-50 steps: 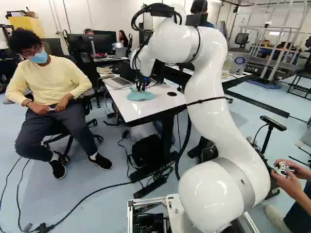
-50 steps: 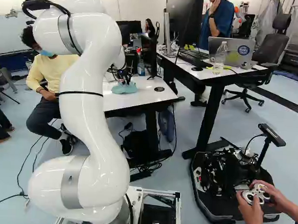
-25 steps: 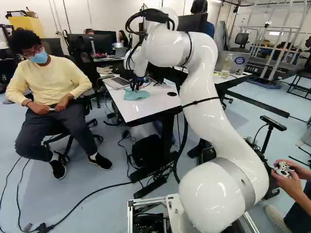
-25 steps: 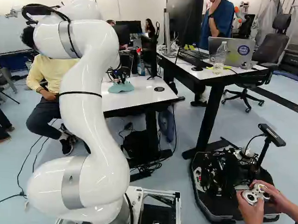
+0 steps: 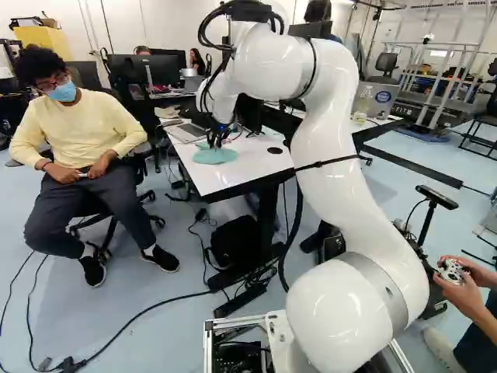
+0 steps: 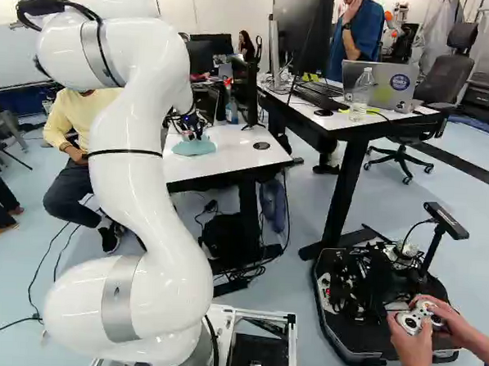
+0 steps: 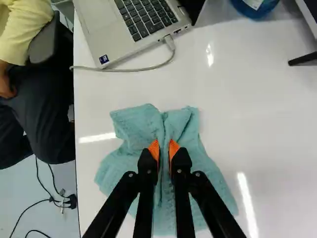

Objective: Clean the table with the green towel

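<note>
Crumpled green towel (image 7: 133, 124) farther from round black grommet (image 5: 275, 150), fold in claw (image 5: 216, 145).

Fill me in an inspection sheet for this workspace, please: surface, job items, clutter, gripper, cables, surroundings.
Surface: white table, glossy with bright reflections; stains or spills, nothing seen.
Job items: green towel, rumpled, lying on the table.
Clutter: open laptop ahead of the towel; blue container partly in view.
Gripper: jaws closed on a raised fold of the towel.
Cables: grey cable beside the laptop; black cable across the floor.
Surroundings: second desk nearby, bearing a clear bottle.
</note>
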